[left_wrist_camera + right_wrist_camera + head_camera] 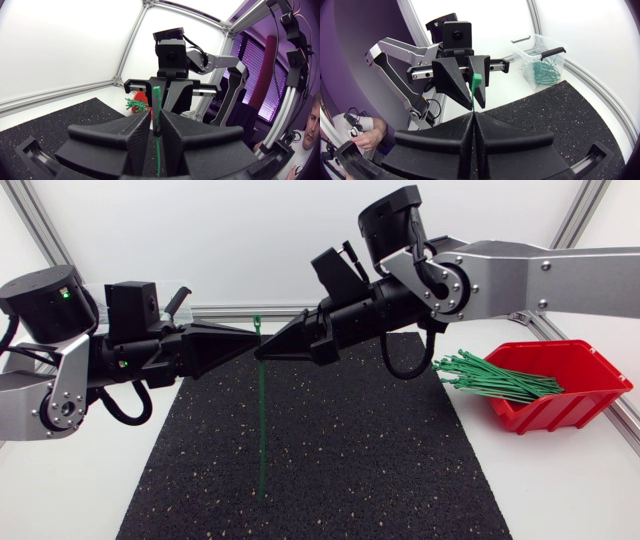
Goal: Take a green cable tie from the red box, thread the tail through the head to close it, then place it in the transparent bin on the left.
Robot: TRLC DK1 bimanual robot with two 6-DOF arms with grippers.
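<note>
**Both grippers meet on one tie above the mat**

My left gripper [250,340] is clamped on the green cable tie [261,420]. In its own wrist view the strap runs up through the narrow slot between the two wedge fingers [135,137]. My right gripper [266,350] meets it tip to tip from the opposite side. Its fingers [500,137] are pressed together, and the strap rises out of the seam between their tips, so it too is closed on the tie.

The tie's head stands just above both sets of fingertips. The long tail hangs straight down below them over the middle of the black mat [350,450]. I cannot tell whether the tail's end touches the mat.

Both arms come in low from the sides, and the grippers meet left of the mat's centre, over its far part.

The red box [545,412] sits on the white table [560,490] at the mat's right edge, well away from the grippers. A bundle of green ties [495,377] sticks out of it towards the mat. The transparent bin [520,55] stands beyond the mat's far left corner, behind my left arm, with several green ties lying in it.
</note>
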